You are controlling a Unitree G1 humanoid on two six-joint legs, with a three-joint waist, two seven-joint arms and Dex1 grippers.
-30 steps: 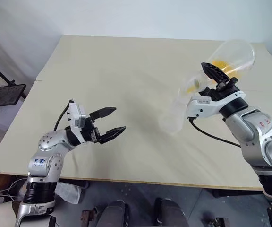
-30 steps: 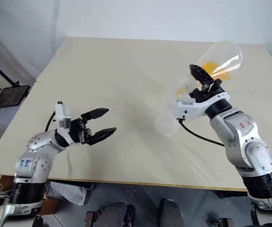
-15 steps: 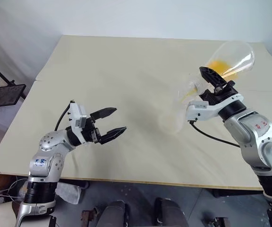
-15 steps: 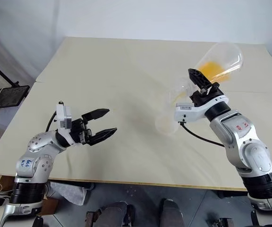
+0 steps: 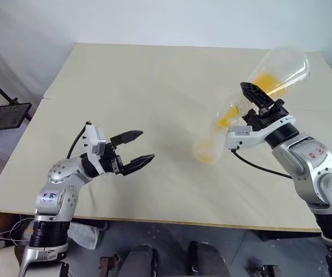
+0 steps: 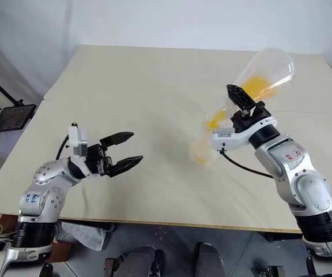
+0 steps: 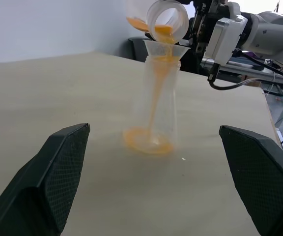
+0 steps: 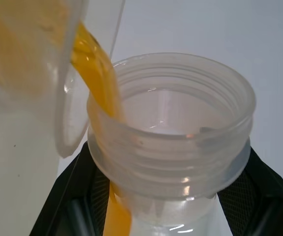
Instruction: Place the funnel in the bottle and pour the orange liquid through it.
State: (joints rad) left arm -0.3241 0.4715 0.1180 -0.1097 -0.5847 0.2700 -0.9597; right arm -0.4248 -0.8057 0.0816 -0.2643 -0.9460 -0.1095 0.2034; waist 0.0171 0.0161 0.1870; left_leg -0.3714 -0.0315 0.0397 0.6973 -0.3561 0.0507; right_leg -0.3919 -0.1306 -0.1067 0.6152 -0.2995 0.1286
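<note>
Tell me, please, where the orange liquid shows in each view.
Eye views: right of centre, orange liquid streams from the tilted flask into the bottle.
Left wrist view: between the left gripper's open fingers, falling through the funnel into the bottle.
Right wrist view: a stream passing a threaded mouth.
Landmark: the right gripper, on the flask's neck.

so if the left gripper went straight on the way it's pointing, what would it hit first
Probably the slim frosted-clear plastic bottle with the clear funnel in its mouth: it stands centred between the left gripper's open jaws in the wrist view, with bare beige table between. Depth is unclear.
</note>
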